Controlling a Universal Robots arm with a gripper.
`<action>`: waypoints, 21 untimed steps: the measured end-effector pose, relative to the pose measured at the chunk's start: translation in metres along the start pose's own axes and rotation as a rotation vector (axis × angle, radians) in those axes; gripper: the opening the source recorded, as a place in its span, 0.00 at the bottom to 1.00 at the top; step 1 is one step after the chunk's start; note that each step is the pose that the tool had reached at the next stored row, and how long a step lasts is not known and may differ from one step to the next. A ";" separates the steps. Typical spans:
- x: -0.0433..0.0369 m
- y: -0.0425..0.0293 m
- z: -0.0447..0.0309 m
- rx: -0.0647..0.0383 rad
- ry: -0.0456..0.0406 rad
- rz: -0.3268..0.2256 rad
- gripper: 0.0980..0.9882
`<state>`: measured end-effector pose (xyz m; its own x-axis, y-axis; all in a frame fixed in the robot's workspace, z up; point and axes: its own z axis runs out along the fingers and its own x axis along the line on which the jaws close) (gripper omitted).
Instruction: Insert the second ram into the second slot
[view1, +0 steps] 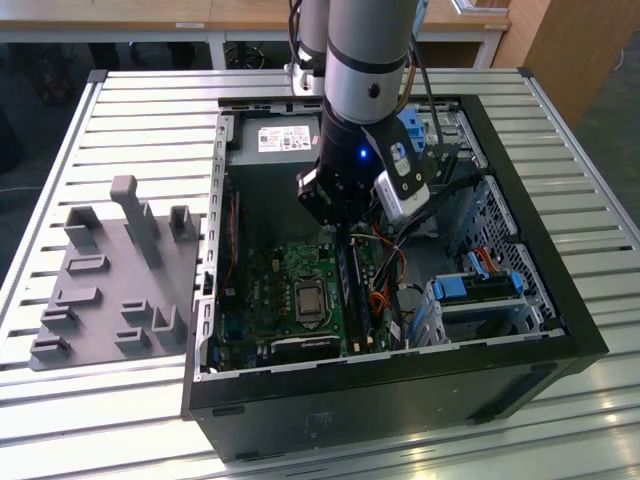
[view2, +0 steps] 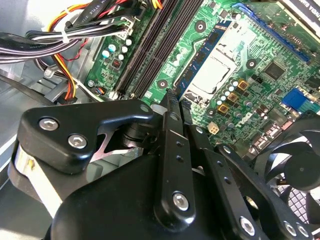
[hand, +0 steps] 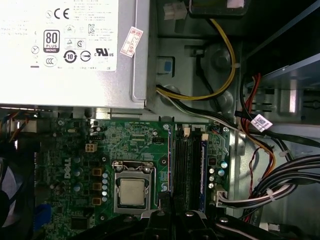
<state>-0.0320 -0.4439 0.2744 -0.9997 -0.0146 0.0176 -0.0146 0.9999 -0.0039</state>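
Second ram (view1: 347, 290): logged as a thin dark stick on edge in the slot bank (hand: 189, 165), on the side nearest the CPU socket (hand: 132, 192), directly under the end effector (view2: 173, 95). Read edge-on in the first wrist view as a fine line between socket and slots, reaching the fingertips. Could not tell whether fully seated or latched.

Found the end effector low inside the open case (view1: 330, 425), over the board (view2: 260, 95). Saw the fingers (view2: 170, 135) pressed close together in the second wrist view, with only a sliver of gap at the tips. Could not tell whether pinching the ram's top edge or merely touching it.

Noted a blue-edged stick (hand: 204, 170) upright in the slot farthest from the socket, apart from the fingertips. Contents of the slots between not made out.

Recorded the power supply (hand: 75, 50) beyond the far end of the slots. Recorded a bundle of cables (hand: 290, 175) on the side of the slots away from the socket. Recorded a fan (view2: 300, 170) well away from the end effector, past the CPU socket.

Logged the case as standing on a slatted tabletop (view1: 140, 110). Logged a grey holder plate (view1: 110, 290) with upright posts and blocks just beside it, on the exterior view's left.
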 end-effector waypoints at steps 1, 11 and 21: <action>0.0000 -0.0001 0.0002 0.000 0.0000 0.000 0.04; 0.0000 -0.0007 0.0023 0.000 0.0000 0.000 0.04; 0.0001 -0.0009 0.0056 0.000 0.0000 0.000 0.04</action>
<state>-0.0321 -0.4448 0.2689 -0.9997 -0.0143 0.0177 -0.0144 0.9999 -0.0042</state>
